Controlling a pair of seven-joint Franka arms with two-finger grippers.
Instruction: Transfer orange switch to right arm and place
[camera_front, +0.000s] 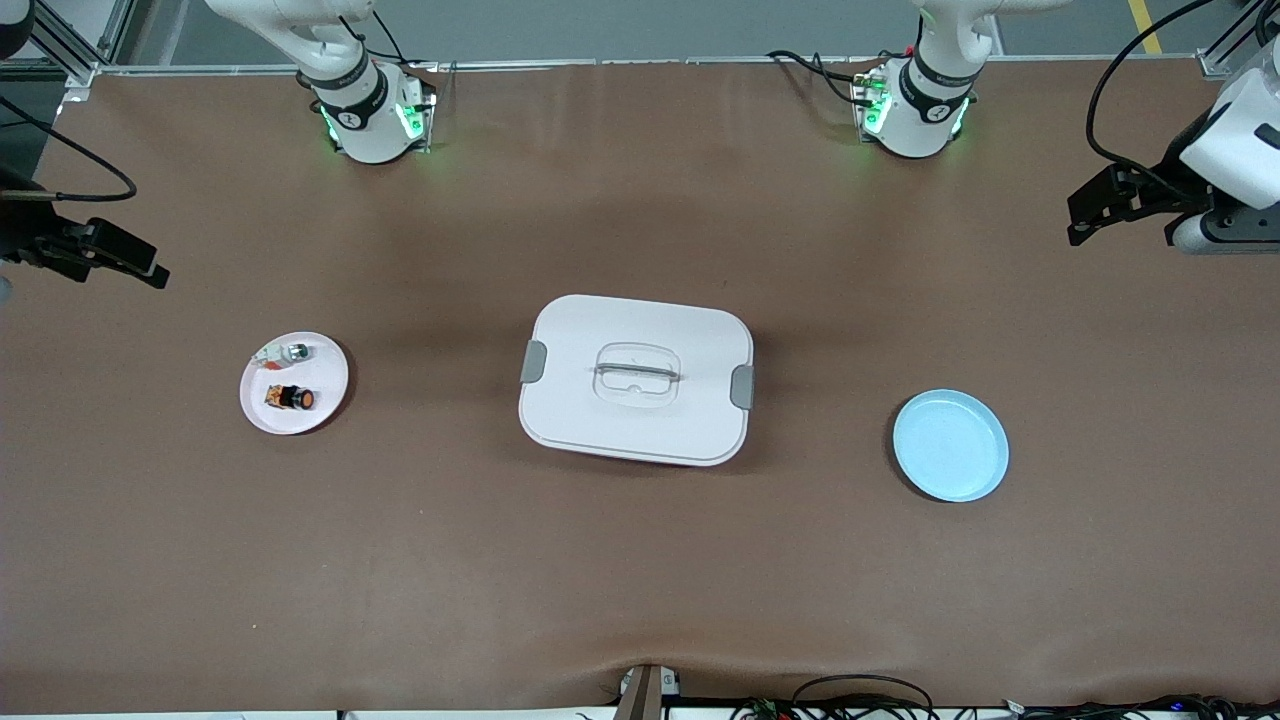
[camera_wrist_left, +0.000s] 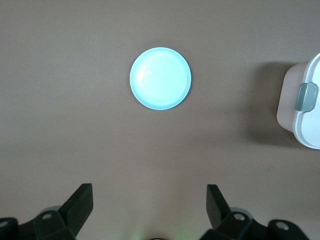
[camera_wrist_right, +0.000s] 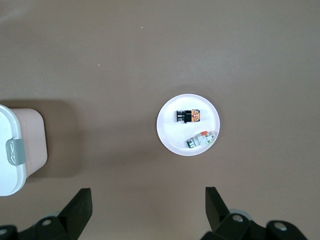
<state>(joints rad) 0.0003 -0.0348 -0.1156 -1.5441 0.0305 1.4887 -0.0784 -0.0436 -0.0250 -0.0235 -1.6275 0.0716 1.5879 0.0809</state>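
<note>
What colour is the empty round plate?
Light blue round plate; clearest in the left wrist view.

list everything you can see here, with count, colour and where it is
orange switch: 1, black with orange cap, lying on the white plate, nearer the front camera than the silver-and-white piece
silver-and-white piece: 1, silver and white with a red bit, on the same plate
white plate: 1, white, toward the right arm's end of the table
lidded box: 1, white with grey clips, middle of the table
blue plate: 1, light blue, nothing on it, toward the left arm's end
table: 1, brown
left hand: 1, black, open, up over bare table by the blue plate, waiting
right hand: 1, black, open, up over bare table by the white plate
</note>
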